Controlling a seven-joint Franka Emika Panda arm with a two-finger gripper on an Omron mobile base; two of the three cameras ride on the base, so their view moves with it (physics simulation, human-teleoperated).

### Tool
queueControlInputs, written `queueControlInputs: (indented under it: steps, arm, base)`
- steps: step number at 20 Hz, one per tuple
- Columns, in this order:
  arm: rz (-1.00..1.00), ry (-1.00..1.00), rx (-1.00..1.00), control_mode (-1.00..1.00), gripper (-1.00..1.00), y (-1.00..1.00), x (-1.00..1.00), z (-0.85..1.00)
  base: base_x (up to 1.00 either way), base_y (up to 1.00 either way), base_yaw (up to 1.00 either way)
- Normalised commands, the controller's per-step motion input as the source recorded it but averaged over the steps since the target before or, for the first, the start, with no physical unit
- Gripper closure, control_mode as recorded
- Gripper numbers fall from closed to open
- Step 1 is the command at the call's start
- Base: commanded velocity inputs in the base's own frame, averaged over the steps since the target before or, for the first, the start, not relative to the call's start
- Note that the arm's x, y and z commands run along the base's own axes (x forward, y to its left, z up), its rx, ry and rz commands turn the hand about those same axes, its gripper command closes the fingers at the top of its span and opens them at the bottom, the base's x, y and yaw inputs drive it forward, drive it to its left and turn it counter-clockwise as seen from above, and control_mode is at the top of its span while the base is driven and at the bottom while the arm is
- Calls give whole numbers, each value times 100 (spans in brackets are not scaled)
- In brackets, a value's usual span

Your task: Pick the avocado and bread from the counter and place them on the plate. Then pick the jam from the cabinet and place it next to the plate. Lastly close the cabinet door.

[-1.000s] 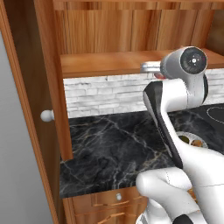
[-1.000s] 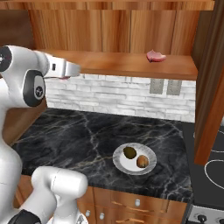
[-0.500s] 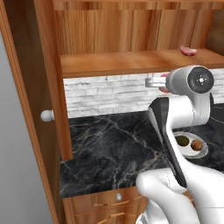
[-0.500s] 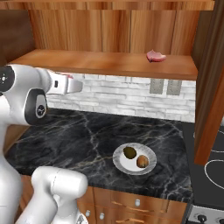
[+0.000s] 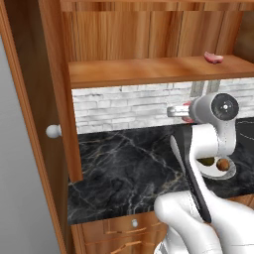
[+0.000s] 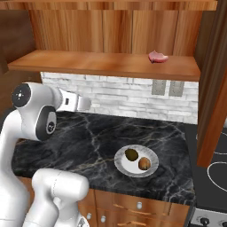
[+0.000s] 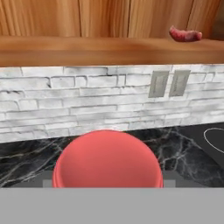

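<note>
Black marble counter (image 6: 88,142) runs under a white brick wall, with a reddish-brown wall cabinet (image 6: 106,26) above it. On the counter sits the plate (image 6: 153,158), already holding the dark avocado (image 6: 131,154) and the lighter bread (image 6: 144,163) side by side, so that first part of the task looks done.

From the hand view, the red-pink jam (image 7: 107,159) sits close against the camera at the bottom centre, between the fingers; the gripper (image 5: 187,112) appears closed on the jar at a middling width, held in the air below the cabinet shelf and well left of the plate. In the left base view a sliver of red shows at the gripper's end.

Left to do, by my reading: set the jam down beside the plate, then swing the cabinet door (image 5: 30,124) (white round knob, standing open at the left) shut. A flat pink lump (image 6: 158,56) lies on the shelf.
</note>
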Motion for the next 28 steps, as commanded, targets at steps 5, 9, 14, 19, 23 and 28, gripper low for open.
queueControlInputs:
  steps: [5, 9, 14, 19, 23, 28]
  arm:
    - [0, 15, 0, -100, 100, -16, 19, -64]
    - [0, 3, 0, -100, 100, -3, 23, -33]
    - [0, 0, -6, -100, 100, 0, 25, -35]
    - [0, 0, -6, -100, 100, 0, 30, -57]
    - [0, 1, -2, -100, 100, -2, 30, -71]
    - [0, 3, 0, -100, 100, -7, 32, -62]
  base:
    - [0, 0, 0]
    - [0, 0, 0]
    - [0, 0, 0]
    - [0, 0, 0]
    - [0, 0, 0]
    - [0, 0, 0]
